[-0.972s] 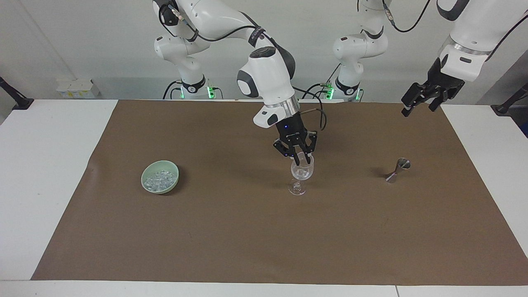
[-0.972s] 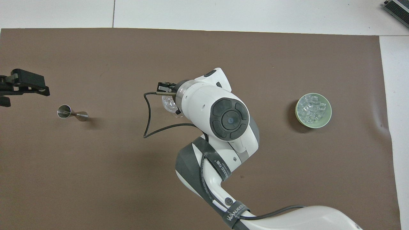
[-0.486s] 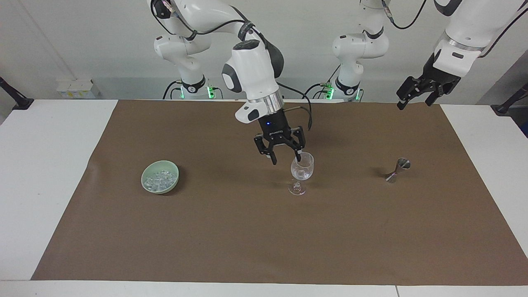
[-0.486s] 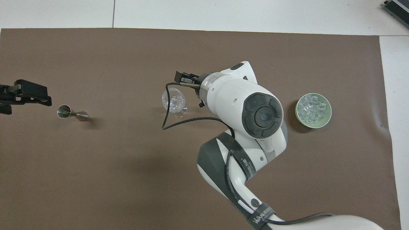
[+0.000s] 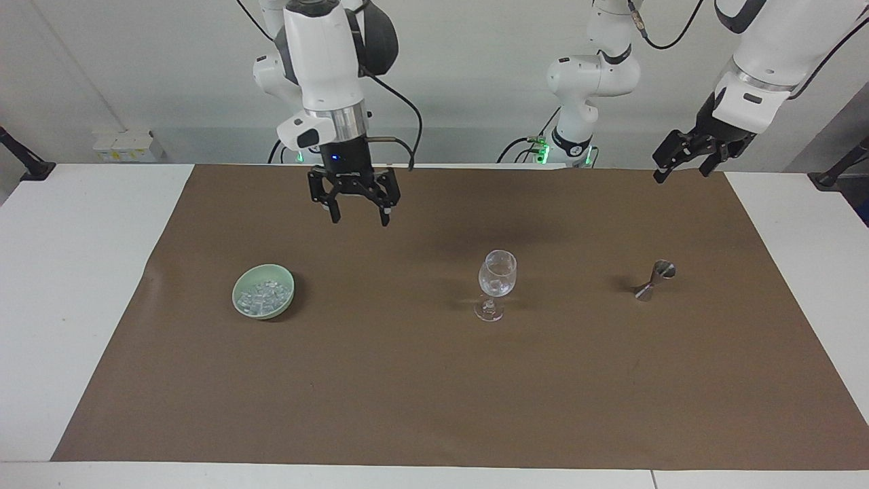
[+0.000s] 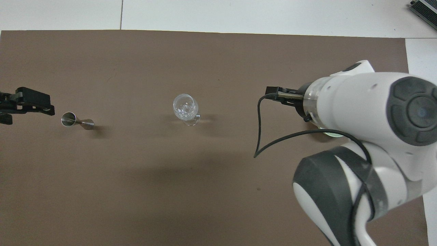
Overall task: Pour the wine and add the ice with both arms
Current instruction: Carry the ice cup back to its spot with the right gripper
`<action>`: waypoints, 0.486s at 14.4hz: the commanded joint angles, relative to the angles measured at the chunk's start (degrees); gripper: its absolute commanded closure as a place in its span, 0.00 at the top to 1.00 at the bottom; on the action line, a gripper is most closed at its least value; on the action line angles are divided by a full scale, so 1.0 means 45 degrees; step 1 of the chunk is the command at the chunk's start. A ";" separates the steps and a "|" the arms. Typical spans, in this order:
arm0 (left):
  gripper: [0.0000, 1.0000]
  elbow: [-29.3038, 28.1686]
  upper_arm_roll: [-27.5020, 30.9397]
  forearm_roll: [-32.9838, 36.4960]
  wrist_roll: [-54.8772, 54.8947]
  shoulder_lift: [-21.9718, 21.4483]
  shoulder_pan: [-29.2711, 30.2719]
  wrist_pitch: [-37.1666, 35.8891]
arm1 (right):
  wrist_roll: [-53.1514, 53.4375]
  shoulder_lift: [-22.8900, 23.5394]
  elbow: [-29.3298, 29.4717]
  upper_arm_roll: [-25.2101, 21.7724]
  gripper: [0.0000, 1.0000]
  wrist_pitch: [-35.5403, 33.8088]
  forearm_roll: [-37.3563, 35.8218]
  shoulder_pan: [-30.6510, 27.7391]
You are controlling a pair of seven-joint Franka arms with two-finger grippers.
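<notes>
Brown-papered surface (image 5: 434, 407) carrying a pale green bowl (image 5: 241, 307) of small clear ice cubes (image 5: 266, 293).
Your right gripper (image 5: 358, 219) is hovering, fingers apart; left gripper (image 5: 686, 166) waiting, fingers apart too. Ice looks slippery: pinch one cube across flat faces.

Plain pale wall (image 5: 136, 68), white table (image 5: 68, 272) under brown mat (image 5: 407, 380)

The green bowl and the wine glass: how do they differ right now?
The green bowl is low, opaque and sits toward the right arm's end; the wine glass is tall, stemmed, clear and mid-mat. The bowl holds a heap of ice; the glass holds only a few pieces. Both stand upright, untouched.
</notes>
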 commanded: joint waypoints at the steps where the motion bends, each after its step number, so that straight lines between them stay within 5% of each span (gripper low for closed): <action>1: 1.00 -0.0144 0.0053 0.0257 0.0185 -0.0136 -0.0062 -0.0116 | -0.1006 -0.0155 0.0868 0.0131 1.00 -0.2031 0.0109 -0.0845; 7: 1.00 -0.0144 -0.0241 0.0257 0.1080 -0.0136 0.0154 -0.0058 | -0.2804 0.0584 0.3816 0.0073 1.00 -0.5491 0.0735 -0.2525</action>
